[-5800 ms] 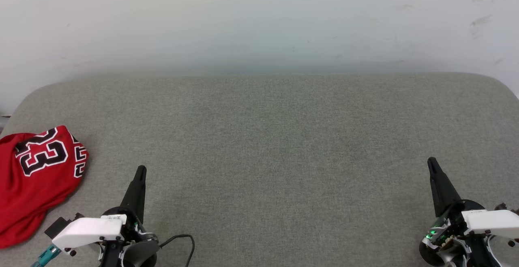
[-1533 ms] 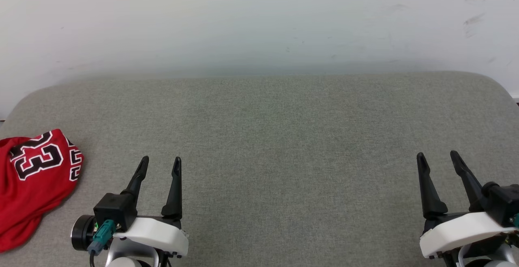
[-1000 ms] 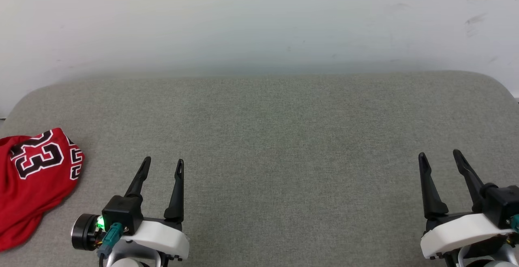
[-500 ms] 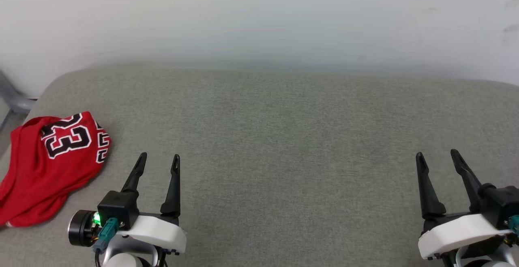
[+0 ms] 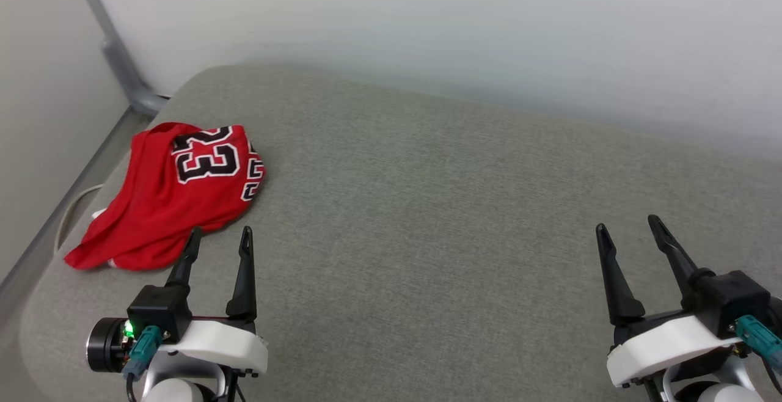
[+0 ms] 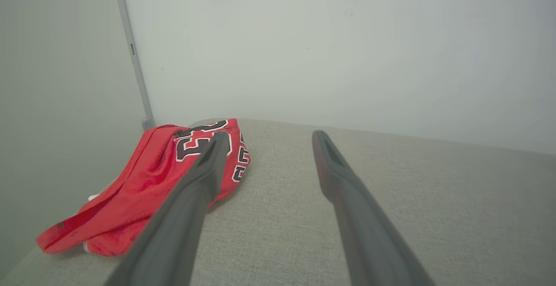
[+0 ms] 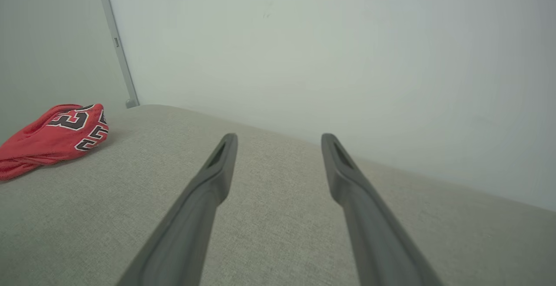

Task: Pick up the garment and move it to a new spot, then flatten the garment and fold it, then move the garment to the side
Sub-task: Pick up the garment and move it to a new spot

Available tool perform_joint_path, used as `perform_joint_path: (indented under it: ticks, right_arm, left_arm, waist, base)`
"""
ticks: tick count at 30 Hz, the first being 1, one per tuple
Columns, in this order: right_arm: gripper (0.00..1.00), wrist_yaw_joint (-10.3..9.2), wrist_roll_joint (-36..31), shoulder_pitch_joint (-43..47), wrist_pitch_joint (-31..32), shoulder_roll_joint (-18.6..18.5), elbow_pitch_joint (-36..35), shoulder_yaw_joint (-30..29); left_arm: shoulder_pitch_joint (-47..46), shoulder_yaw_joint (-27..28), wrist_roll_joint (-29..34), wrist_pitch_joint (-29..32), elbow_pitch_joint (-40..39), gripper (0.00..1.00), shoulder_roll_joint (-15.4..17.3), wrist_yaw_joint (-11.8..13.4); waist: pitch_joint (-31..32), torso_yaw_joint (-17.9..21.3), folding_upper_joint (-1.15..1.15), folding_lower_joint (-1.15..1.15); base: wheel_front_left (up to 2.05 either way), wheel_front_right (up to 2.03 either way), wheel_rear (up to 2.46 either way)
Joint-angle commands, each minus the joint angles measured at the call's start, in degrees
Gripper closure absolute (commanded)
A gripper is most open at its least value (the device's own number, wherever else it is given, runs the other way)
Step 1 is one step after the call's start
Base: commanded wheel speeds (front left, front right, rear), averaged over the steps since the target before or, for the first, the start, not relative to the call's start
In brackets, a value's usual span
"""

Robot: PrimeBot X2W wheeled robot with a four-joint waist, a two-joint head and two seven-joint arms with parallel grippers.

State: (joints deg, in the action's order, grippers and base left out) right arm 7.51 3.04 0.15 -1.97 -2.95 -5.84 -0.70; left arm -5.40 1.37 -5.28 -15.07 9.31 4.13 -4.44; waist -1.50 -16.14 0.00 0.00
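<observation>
Pale wall (image 5: 427, 23) behind, w/ a grey post (image 5: 116, 54) in the far-left corner. Grey fabric-topped desk (image 5: 427, 206) below. Red no. 23 jersey (image 5: 165, 206) lies crumpled near the desk's far-left corner, just ahead of the left gripper (image 5: 220, 234) — fingers spread, empty. Right gripper (image 5: 629, 222) — spread too, empty, well apart from the jersey.
</observation>
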Motion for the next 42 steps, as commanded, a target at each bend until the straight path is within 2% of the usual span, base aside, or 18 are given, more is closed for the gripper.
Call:
perform_joint_path:
  ticks: [1, 10, 17, 33, 42]
  right_arm:
    - [0.0, -0.04, -0.41, -0.51, 0.04, 0.12, -0.1, 0.17]
    - [0.0, -0.04, -1.51, -1.71, 0.46, 0.11, -0.7, 2.54]
    - [0.0, -0.04, -1.78, -2.49, 0.76, 0.01, -0.68, 3.41]
    - [0.0, -0.04, -0.89, -3.61, 0.74, -0.55, -0.29, 3.67]
    - [0.0, -0.05, -0.65, -6.75, 1.9, -1.18, -3.14, 4.04]
  left_arm:
    - [0.07, 0.15, 0.05, -0.15, -0.16, 0.0, -0.14, 0.21]
    - [0.44, 1.55, -0.32, -0.15, -0.48, 0.0, -0.38, 0.34]
    - [1.21, 2.36, -0.47, -0.15, -0.64, 0.0, -0.64, 0.61]
    - [-0.57, 4.54, -1.41, -0.15, -1.08, 0.0, -1.03, 0.59]
    - [-10.47, 8.09, -6.17, -0.14, 4.1, 0.0, 1.4, -1.01]
  waist:
    - [-0.11, -3.11, 0.0, 0.0]
    - [-0.71, -10.65, 0.0, 0.0]
    - [-0.81, -14.23, 0.0, 0.0]
    - [-2.16, -14.44, 0.0, 0.0]
    - [-8.98, -8.1, 0.0, 0.0]
  base:
    - [0.0, 0.0, 0.0]
    - [0.0, 0.0, 0.0]
    - [0.0, 0.0, 0.0]
    - [0.0, 0.0, 0.0]
    - [0.0, 0.0, 0.0]
